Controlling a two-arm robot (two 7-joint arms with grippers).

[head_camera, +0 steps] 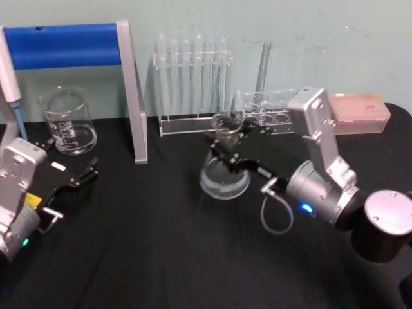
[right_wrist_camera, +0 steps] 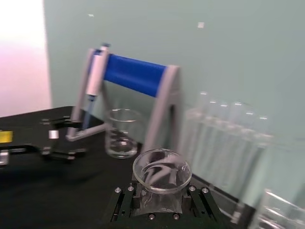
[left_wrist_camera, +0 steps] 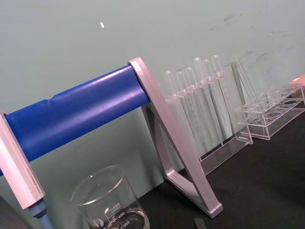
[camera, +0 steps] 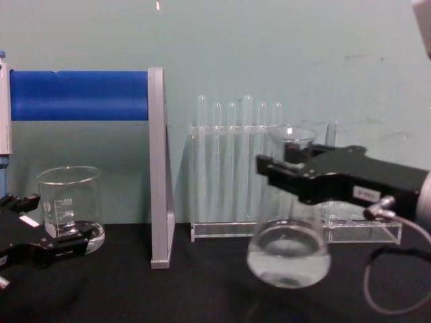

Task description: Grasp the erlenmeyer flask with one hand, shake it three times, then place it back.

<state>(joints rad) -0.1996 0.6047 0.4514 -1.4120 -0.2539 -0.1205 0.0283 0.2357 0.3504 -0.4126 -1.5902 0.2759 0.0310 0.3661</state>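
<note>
Head view: right claw point(head_camera: 223, 147) is clamped on the neck of the erlenmeyer flask point(head_camera: 223, 183), mid-desk point(head_camera: 161, 257) in front of the test-tube rack point(head_camera: 193, 71). The left claw point(head_camera: 68, 162) is parked far left by the beaker point(head_camera: 67, 122), fingers spread, holding nothing. Right wrist view: the flask rim sits right between the claw fingers, mouth towards the camera. Chest view: the flask hangs from the right claw, neck up, long axis near vertical, base apparently well clear of the desk, with the claw still moving.

black table point(head_camera: 161, 257), beaker point(head_camera: 67, 122), pipette stand point(head_camera: 133, 96), tube rack point(head_camera: 193, 84)
</note>
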